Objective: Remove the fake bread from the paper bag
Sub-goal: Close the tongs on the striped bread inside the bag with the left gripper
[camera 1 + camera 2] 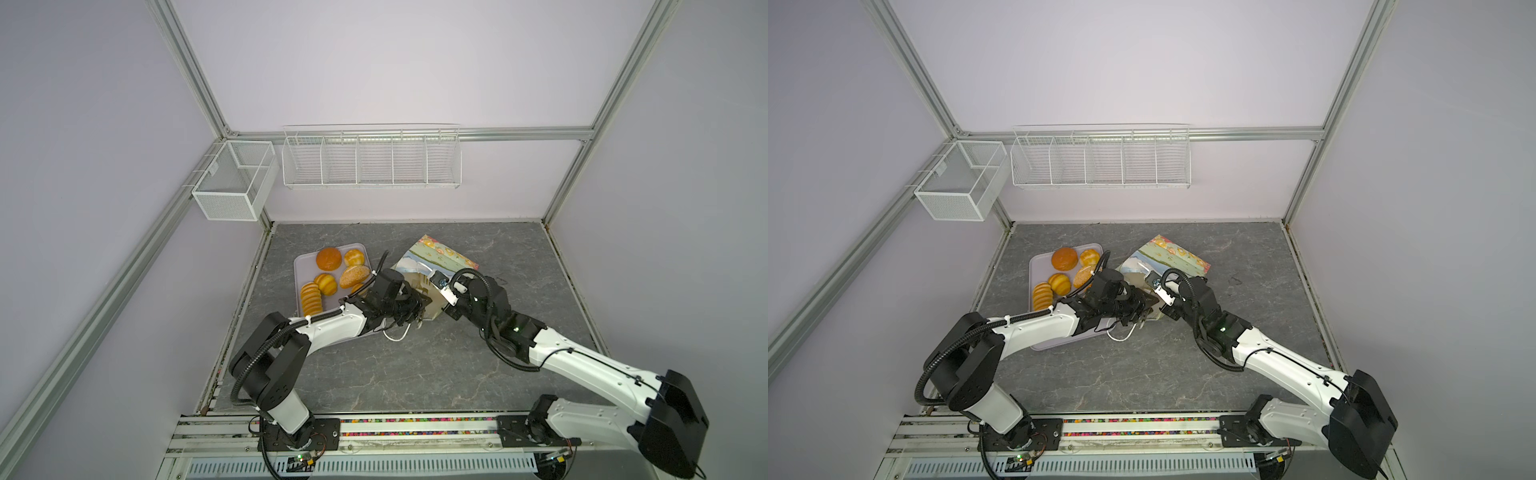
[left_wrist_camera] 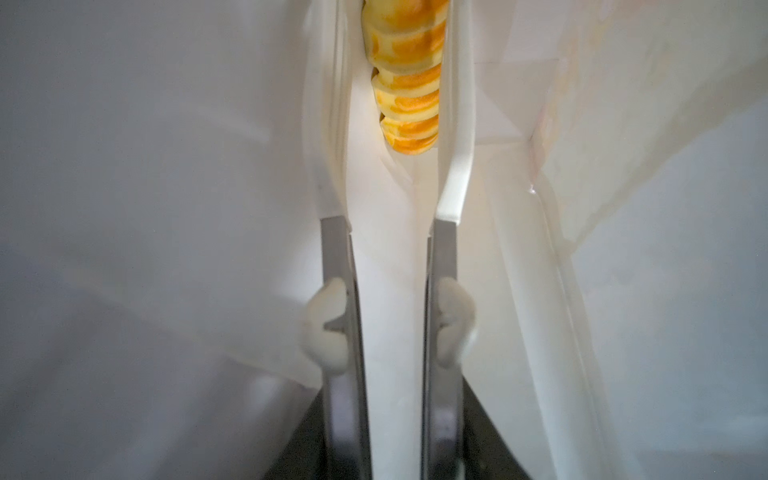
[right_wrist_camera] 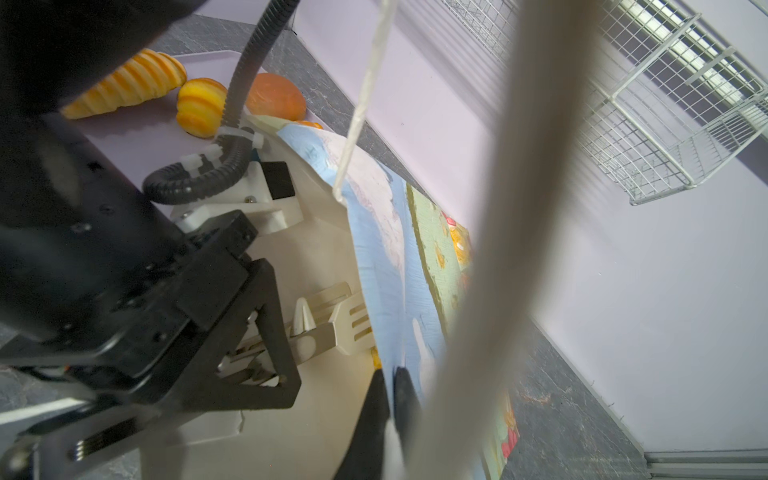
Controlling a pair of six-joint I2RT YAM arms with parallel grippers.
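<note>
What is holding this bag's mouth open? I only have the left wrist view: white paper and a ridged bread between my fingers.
Observer: The right gripper is shut on the rim of the paper bag.
Operator: Is the bag upright?
Observer: No, in both top views it lies tipped over on the table, mouth toward the left arm.
Operator: Any bread already out?
Observer: At least five pieces of fake bread sit on the tray.

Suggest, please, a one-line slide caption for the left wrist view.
Left gripper deep inside the paper bag, its white-tipped fingers flanking a ridged fake bread.
</note>
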